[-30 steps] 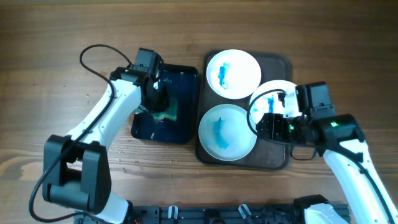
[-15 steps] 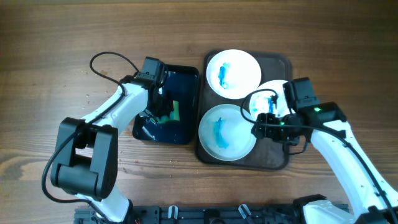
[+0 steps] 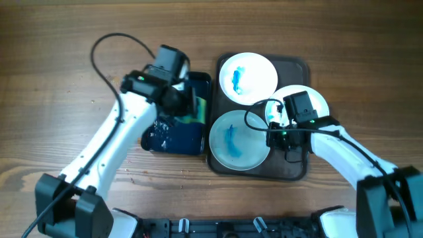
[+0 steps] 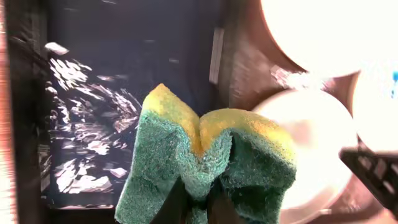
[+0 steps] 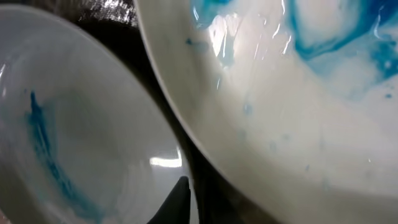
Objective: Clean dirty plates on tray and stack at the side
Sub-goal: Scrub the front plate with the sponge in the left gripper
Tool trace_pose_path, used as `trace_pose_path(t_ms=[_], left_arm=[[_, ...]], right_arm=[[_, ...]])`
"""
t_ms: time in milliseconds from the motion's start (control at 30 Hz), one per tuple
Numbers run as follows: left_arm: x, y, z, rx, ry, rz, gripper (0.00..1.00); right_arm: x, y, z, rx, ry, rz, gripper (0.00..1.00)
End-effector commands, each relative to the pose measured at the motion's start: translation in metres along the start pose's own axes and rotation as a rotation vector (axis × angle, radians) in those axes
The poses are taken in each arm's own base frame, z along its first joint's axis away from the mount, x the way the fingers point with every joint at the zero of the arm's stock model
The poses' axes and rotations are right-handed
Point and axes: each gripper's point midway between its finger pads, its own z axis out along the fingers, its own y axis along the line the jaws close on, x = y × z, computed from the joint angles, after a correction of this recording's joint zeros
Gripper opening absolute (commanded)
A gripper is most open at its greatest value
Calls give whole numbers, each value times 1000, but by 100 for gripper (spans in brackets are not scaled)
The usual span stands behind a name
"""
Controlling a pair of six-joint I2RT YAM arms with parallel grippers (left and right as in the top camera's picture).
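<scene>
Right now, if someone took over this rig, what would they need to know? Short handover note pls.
Left gripper: shut on the sponge, over the right edge of the water basin, next to the tray.
Right gripper: at the rim of the lower plate; grip unclear.
Plates: top plate, lower plate and right plate are at the tray, all stained blue.
Done: sponge in hand.
Left: wipe all three, stack at the side.
</scene>
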Motion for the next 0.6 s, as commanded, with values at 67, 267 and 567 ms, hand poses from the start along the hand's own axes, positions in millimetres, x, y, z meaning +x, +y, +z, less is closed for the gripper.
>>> trace_pose_path(t_ms=[67, 267, 567], left_arm=[[11, -55, 9, 118, 23, 13, 4], [32, -96, 50, 196, 128, 39, 4], [42, -78, 151, -46, 130, 98, 4]], right_arm=[[7, -30, 24, 138, 38, 66, 4], [8, -39, 24, 187, 28, 191, 4], [9, -40, 24, 191, 31, 190, 4]])
